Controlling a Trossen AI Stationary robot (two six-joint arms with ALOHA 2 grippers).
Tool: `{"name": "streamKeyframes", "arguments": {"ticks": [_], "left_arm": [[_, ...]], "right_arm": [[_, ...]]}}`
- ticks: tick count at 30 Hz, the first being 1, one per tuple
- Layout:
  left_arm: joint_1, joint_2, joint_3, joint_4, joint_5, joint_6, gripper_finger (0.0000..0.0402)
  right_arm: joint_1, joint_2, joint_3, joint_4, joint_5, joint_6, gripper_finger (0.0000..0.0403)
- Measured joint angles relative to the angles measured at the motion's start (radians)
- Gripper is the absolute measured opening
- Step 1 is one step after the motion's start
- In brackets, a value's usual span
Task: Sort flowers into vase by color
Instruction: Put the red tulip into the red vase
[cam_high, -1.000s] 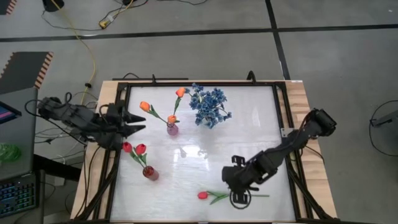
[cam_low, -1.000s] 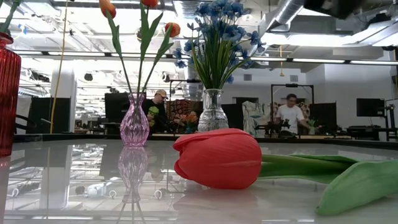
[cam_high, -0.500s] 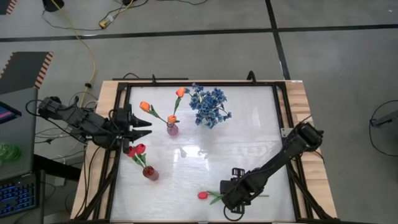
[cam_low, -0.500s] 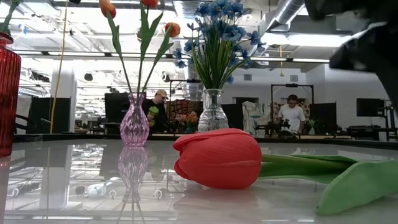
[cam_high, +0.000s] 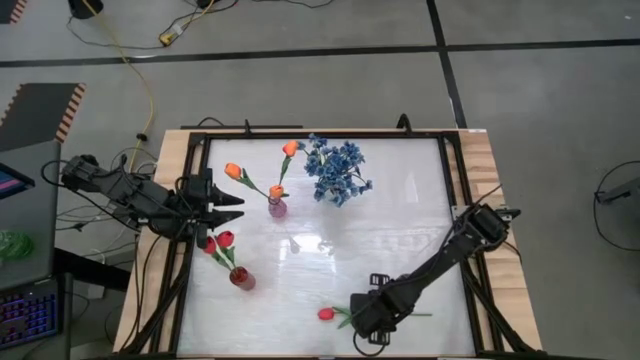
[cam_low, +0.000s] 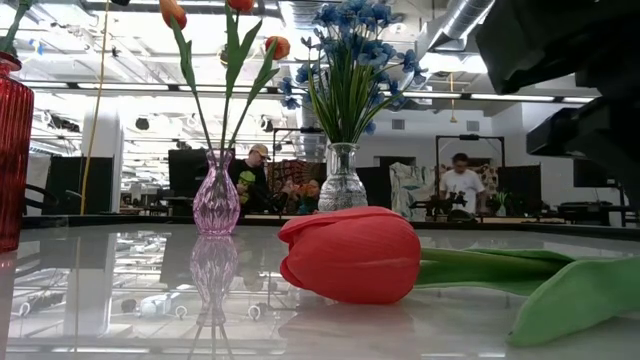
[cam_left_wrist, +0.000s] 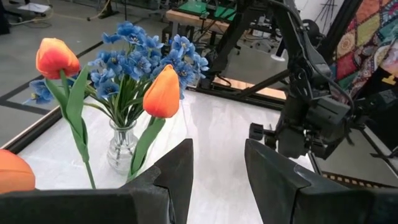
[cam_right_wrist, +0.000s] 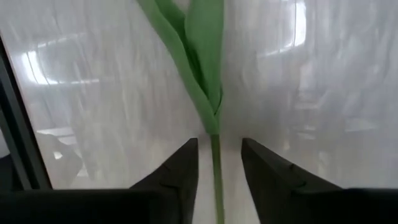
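Right wrist view: right gripper (cam_right_wrist: 216, 163) open astride red tulip (cam_high: 326, 314) stem, table's near edge | next, probably: pinch, lift to red vase (cam_high: 241, 278) | left gripper (cam_high: 234, 201) parted, empty, left edge

We see a glossy, mirror-like white tabletop (cam_low: 120, 300), a clear glass vase (cam_low: 342, 180), a matt ribbed red tulip bud (cam_low: 350, 255), and bare wood table edges (cam_high: 485, 170).

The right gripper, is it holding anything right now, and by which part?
Nothing is gripped yet. The right gripper is open, its fingers either side of the green stem of the red tulip lying on the table, below the leaves.
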Motion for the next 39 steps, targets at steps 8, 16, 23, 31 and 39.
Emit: {"name": "streamKeyframes", "arguments": {"ticks": [8, 16, 23, 31, 39], "left_arm": [[0.000, 0.000, 0.000, 0.000, 0.017, 0.000, 0.0133], [0.000, 0.000, 0.000, 0.000, 0.024, -0.001, 0.0132], [0.000, 0.000, 0.000, 0.002, 0.024, -0.002, 0.0132], [0.000, 0.000, -0.001, 0.027, 0.023, 0.010, 0.0132], [0.000, -0.001, -0.001, 0.165, 0.031, 0.096, 0.0132]], "right_arm": [[-0.019, 0.001, 0.000, -0.003, -0.019, -0.040, 0.0039], [-0.027, -0.001, 0.000, -0.002, -0.032, -0.059, 0.0028], [-0.074, -0.058, 0.043, -0.007, -0.031, -0.234, 0.0017], [-0.177, -0.158, 0.108, 0.002, 0.097, -0.478, 0.0019], [-0.253, -0.226, 0.161, 0.234, 0.162, -0.648, 0.0020]]}}
